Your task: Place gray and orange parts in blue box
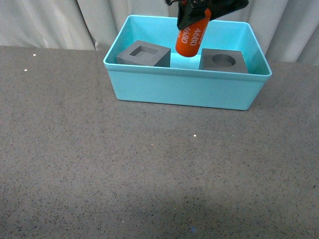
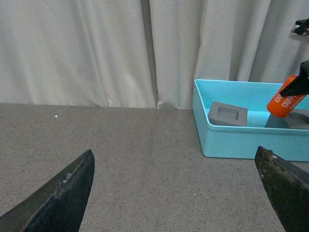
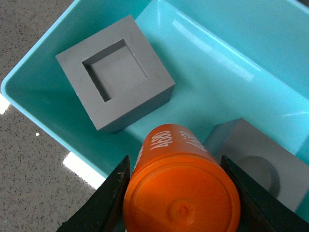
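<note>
The left gripper (image 2: 174, 151) does not show in the front view. Its own wrist camera shows its two dark fingers (image 2: 67, 193) spread wide apart with nothing between them, hovering over the bare speckled gray table (image 1: 99, 164), well to the left of the box. A pale curtain (image 1: 50, 20) hangs behind the table.

The blue box (image 1: 184, 89) sits at the far middle of the table, just right of centre. In its left end lies the gray cube with the square recess (image 1: 143, 54), recess facing up and the cube turned slightly askew to the walls.

Between the two cubes, the orange cylinder (image 1: 192, 39), printed "4680" in white, is clamped at its upper part in the right gripper (image 1: 192, 22). It hangs tilted inside the box opening, its lower end leaning towards the left. That end appears to be clear of the box floor, though the near wall hides enough that this is not certain. The right wrist view shows a black finger (image 3: 108, 203) pressed against each side of the cylinder.

In the right end rests the gray cube with the round recess (image 1: 223, 60), recess upward, apart from the cylinder.
</note>
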`<state>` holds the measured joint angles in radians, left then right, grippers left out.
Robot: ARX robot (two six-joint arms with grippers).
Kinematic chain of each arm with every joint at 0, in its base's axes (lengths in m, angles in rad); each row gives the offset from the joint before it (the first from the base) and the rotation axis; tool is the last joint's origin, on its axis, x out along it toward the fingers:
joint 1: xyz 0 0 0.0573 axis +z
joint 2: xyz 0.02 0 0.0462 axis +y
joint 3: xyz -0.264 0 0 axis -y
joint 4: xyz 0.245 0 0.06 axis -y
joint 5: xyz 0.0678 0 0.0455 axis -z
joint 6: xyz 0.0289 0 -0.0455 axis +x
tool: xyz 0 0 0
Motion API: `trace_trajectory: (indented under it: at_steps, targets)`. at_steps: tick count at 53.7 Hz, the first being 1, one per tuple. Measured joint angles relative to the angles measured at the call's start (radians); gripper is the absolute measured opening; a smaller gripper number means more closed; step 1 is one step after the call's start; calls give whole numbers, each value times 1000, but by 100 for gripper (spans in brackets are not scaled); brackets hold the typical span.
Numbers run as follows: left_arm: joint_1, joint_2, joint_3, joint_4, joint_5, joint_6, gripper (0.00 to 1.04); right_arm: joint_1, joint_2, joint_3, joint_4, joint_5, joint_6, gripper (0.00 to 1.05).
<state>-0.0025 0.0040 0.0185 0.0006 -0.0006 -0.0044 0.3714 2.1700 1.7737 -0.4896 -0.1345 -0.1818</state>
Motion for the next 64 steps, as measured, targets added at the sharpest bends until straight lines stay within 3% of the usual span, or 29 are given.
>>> trace_trajectory:
  at_steps: [18, 52, 56, 64]
  targets:
    - [0, 0, 0, 0, 0, 0, 98, 5, 213, 227, -84, -2, 35, 45]
    - [0, 0, 0, 0, 0, 0, 98, 5, 333, 293, -133, 53, 60, 45]
    - [0, 0, 0, 0, 0, 0, 98, 5, 333, 293, -132, 59, 63, 56]
    - [0, 0, 0, 0, 0, 0, 98, 2, 314, 267, -69, 51, 115, 88]
